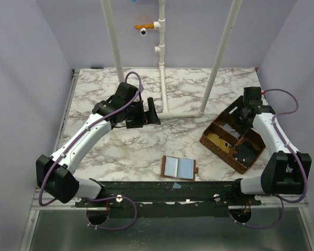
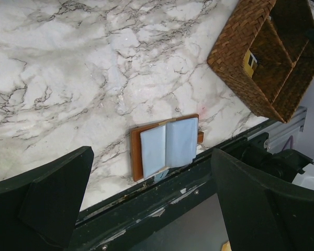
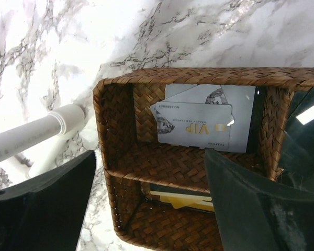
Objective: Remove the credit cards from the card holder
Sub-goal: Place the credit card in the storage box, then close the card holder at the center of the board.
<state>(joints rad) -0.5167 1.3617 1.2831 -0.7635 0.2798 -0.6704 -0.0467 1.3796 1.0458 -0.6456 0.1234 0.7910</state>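
Note:
The card holder (image 1: 179, 168) lies open on the marble table near the front edge, blue-grey pockets up; it also shows in the left wrist view (image 2: 165, 146). Pale grey-white cards (image 3: 209, 123) lie in the far compartment of the woven basket (image 3: 199, 73), and a yellowish card (image 3: 186, 200) lies in the one beside it. From above I see the yellowish card (image 1: 218, 139) and a dark card (image 1: 245, 152) in the basket (image 1: 213, 144). My right gripper (image 3: 152, 204) is open and empty over the basket. My left gripper (image 2: 152, 209) is open and empty, raised far left of the card holder.
A white pipe frame (image 1: 165, 78) stands on the back of the table, one foot (image 3: 36, 133) just beside the basket. A black rail (image 1: 172, 188) runs along the front edge. Pale walls close in the left, right and back.

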